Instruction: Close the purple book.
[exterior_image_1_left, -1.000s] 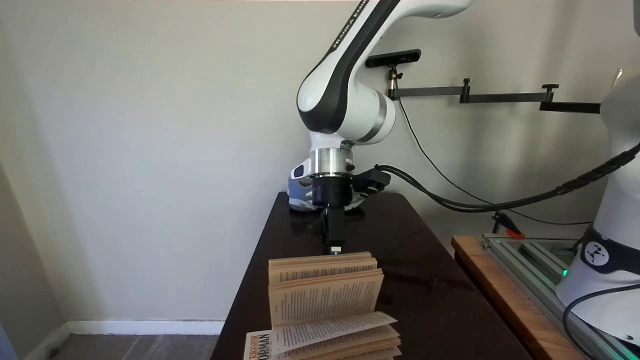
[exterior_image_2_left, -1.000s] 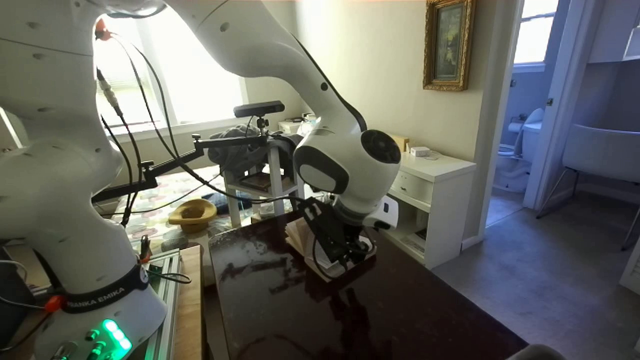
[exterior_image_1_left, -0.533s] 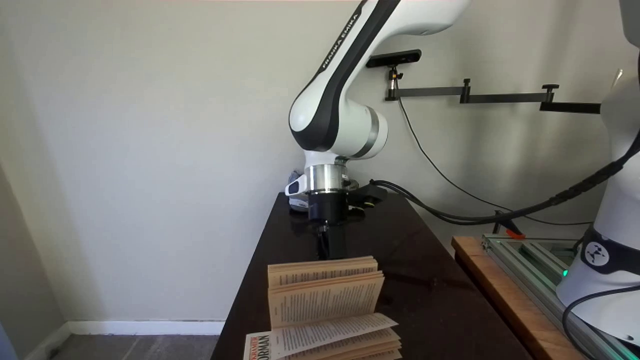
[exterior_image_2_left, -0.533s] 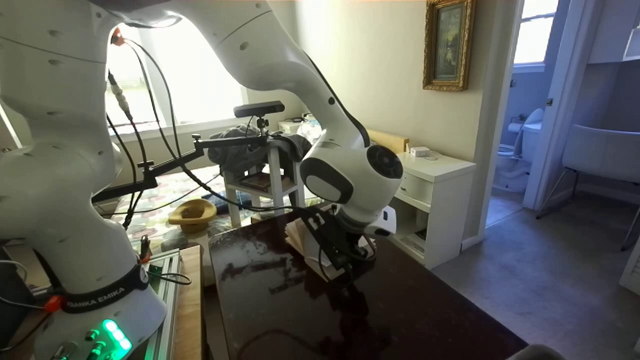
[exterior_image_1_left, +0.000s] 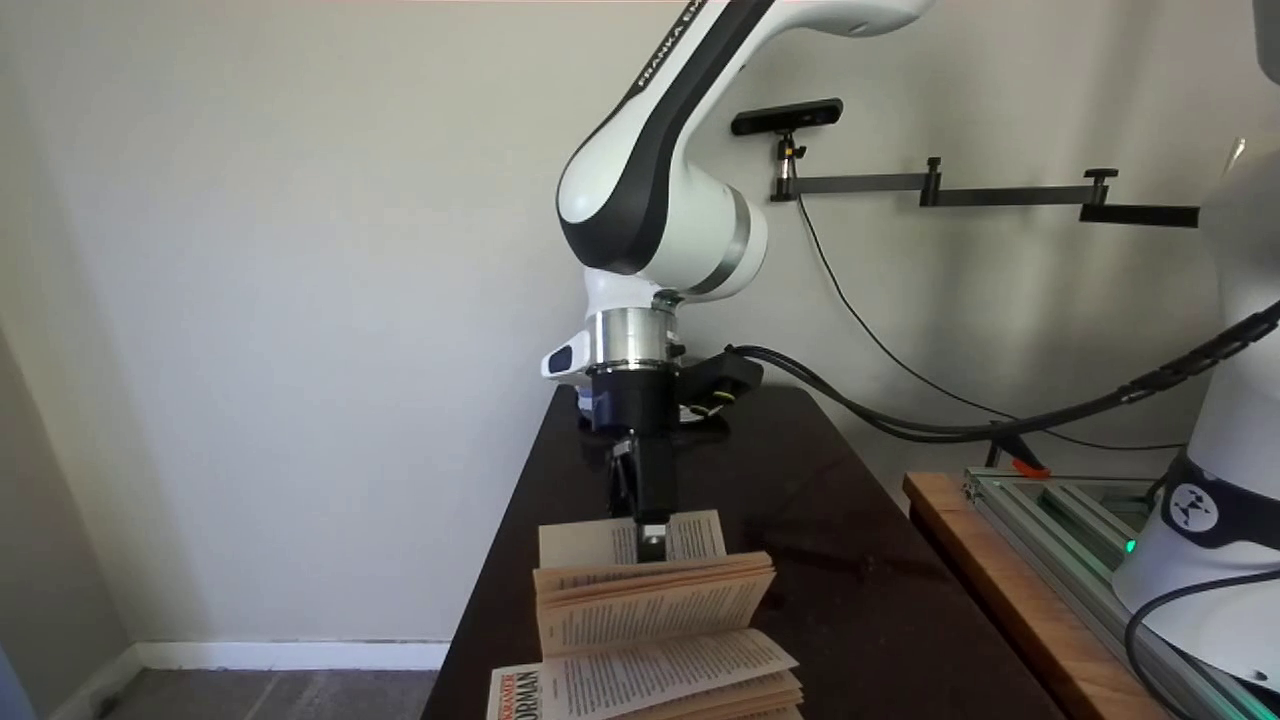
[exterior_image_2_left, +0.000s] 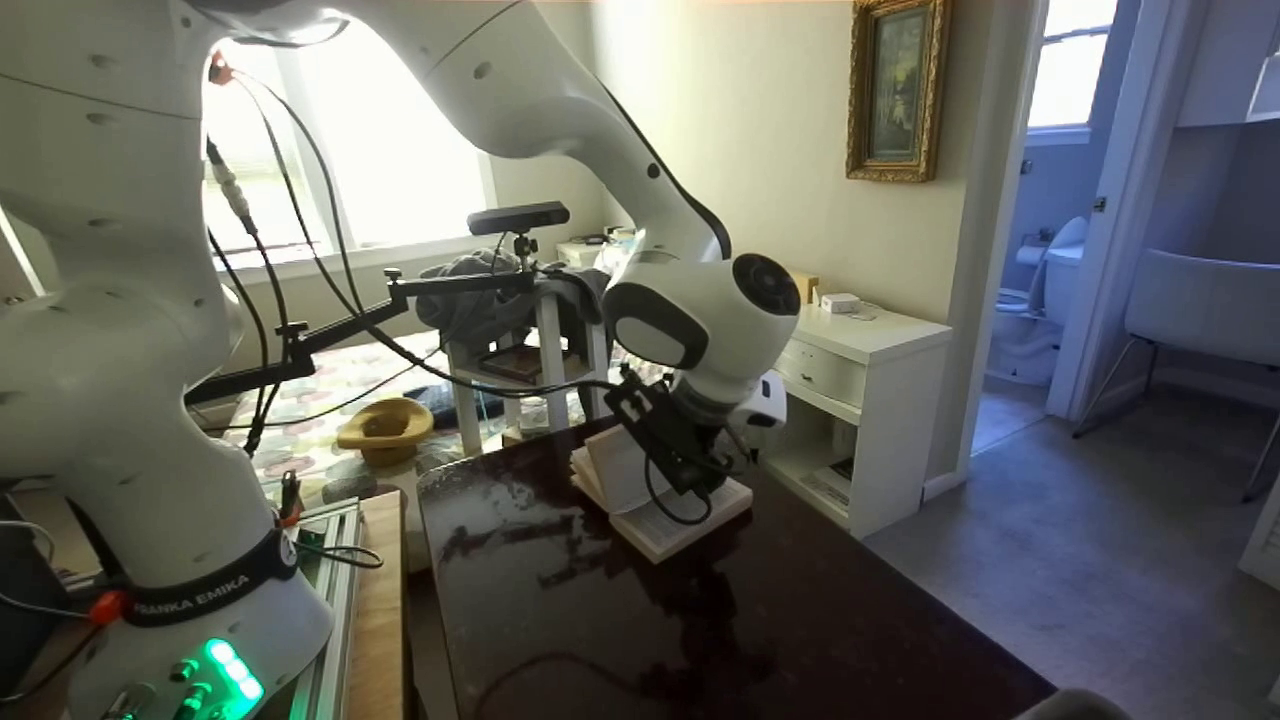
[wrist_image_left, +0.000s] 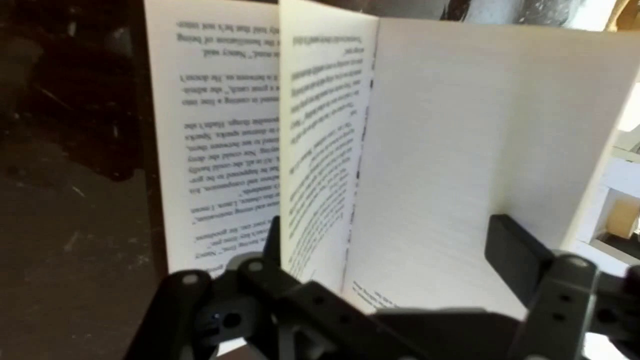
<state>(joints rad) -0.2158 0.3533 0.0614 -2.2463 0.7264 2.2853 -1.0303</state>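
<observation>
Wrist view: gripper (wrist_image_left: 389, 235) spread wide, nothing clamped, open book (wrist_image_left: 435, 140) right beneath, one upright page (wrist_image_left: 322, 100) standing between the fingers (wrist_image_left: 517, 255). In an exterior view, raised pages (exterior_image_1_left: 650, 615) run side to side just nearside of the fingertip (exterior_image_1_left: 652, 548), can't tell if touching. In an exterior view, the flat half (exterior_image_2_left: 660, 532) is under the gripper, so imo they need pushing from their outer face.

a home, and within it what looks like a bedroom — in an exterior view a multicoloured bedspread (exterior_image_2_left: 345, 385) lies below a bright window (exterior_image_2_left: 400, 170), a white nightstand (exterior_image_2_left: 905, 420) stands by the wall (exterior_image_2_left: 770, 130), and a gilt-framed painting (exterior_image_2_left: 897, 95) hangs there. past a white door frame (exterior_image_2_left: 1120, 180) a toilet (exterior_image_2_left: 1025, 330) shows — a bathroom (exterior_image_2_left: 1055, 190).
</observation>
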